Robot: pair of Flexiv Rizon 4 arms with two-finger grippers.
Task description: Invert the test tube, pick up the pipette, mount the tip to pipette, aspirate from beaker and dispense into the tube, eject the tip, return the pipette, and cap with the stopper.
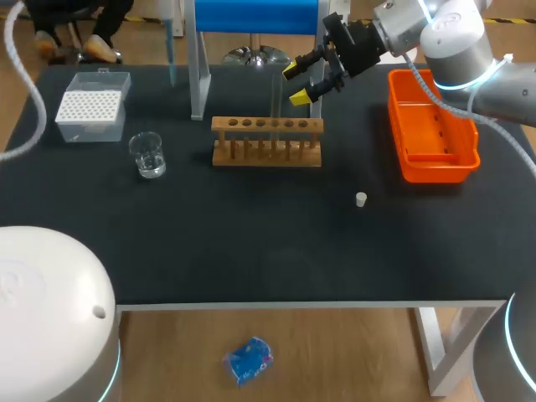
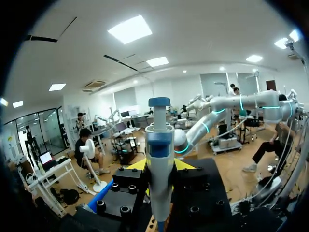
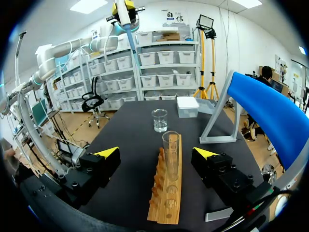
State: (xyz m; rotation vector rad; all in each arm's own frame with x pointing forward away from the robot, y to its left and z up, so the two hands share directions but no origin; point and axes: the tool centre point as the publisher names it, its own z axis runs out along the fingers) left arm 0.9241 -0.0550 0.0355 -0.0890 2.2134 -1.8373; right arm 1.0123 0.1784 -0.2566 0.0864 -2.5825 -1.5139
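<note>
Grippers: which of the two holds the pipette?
The left gripper: its fingers are shut on the pipette, held upright. The right gripper is open and empty, with the test tube ahead of it in the wooden rack.

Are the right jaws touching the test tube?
Apart: right wrist view shows the test tube between the open jaws of the right gripper, gaps on both sides.
</note>
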